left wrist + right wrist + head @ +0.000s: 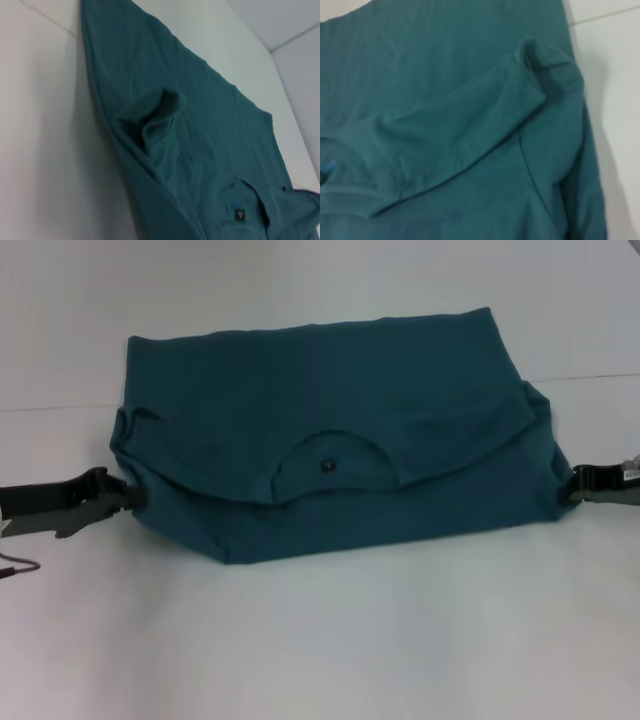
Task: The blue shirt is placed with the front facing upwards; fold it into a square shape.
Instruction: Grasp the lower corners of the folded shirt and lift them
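White tabletop (320,640) fills my head view; the blue shirt (330,440) lies mid-surface, folded, long axis running left to right, neckline and small tag (327,466) facing the near edge. My left gripper (128,495) and right gripper (572,483) meet its side edges; both pinch cloth. Left wrist view: bunched fabric, tag (240,215). Right wrist view: a folded sleeve (485,120).

Lab-like bare white tabletop (320,640)
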`<action>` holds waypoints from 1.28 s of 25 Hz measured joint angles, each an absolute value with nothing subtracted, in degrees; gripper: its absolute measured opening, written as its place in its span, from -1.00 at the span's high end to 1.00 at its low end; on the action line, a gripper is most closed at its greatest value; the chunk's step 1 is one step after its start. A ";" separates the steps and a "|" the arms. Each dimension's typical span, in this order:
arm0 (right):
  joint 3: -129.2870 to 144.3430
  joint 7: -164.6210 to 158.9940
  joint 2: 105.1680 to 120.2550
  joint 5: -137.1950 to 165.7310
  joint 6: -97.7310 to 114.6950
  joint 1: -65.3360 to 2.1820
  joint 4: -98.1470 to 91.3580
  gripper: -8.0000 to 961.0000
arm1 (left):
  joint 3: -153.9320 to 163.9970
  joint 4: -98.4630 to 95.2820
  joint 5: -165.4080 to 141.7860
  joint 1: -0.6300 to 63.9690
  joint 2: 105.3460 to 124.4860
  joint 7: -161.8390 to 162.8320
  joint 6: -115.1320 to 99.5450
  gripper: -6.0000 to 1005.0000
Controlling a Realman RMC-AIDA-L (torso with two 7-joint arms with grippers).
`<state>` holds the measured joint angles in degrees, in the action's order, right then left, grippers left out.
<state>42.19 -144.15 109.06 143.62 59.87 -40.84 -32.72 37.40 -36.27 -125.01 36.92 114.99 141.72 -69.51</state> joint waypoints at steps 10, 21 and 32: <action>41.85 -145.17 108.82 148.50 85.58 -36.88 -45.53 0.95 | 36.89 -44.16 -133.21 33.87 114.45 143.78 -85.05 0.99; 42.16 -141.09 109.66 151.55 101.82 -34.97 -49.08 0.95 | 37.20 -53.88 -138.40 27.19 115.11 144.52 -102.99 0.99; 42.27 -138.30 109.98 153.38 108.20 -33.71 -49.14 0.95 | 37.40 -54.88 -141.39 25.18 115.60 142.62 -109.19 0.99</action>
